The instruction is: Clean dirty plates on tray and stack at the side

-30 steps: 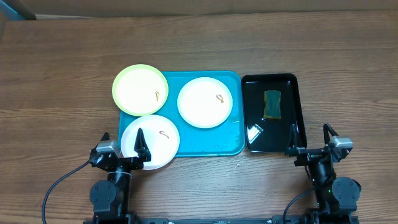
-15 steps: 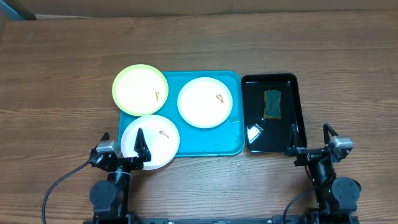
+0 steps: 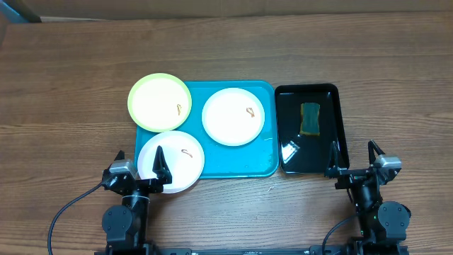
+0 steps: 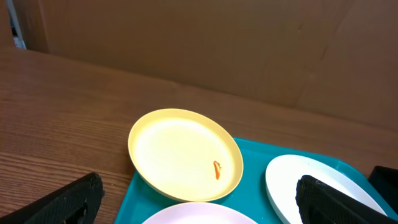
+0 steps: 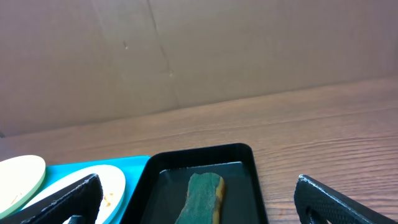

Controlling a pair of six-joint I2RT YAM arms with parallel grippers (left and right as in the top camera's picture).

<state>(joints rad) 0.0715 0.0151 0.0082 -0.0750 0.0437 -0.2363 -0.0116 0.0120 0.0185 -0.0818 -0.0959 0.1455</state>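
Three plates lie on the turquoise tray [image 3: 241, 161]: a yellow-green plate [image 3: 159, 101] overhanging its far left corner, a white plate [image 3: 233, 116] at the far right, and another white plate [image 3: 170, 160] at the near left corner. Each carries a small orange-brown smear. My left gripper [image 3: 139, 161] stands open just in front of the near white plate, one finger over its rim. In the left wrist view the yellow-green plate [image 4: 185, 152] lies ahead between the spread fingers. My right gripper [image 3: 352, 156] is open and empty at the near right.
A glossy black tray [image 3: 338, 120] right of the turquoise tray holds a green and yellow sponge [image 3: 310, 117]; the sponge [image 5: 202, 196] lies ahead between my right fingers. A brown cardboard wall stands behind the wooden table.
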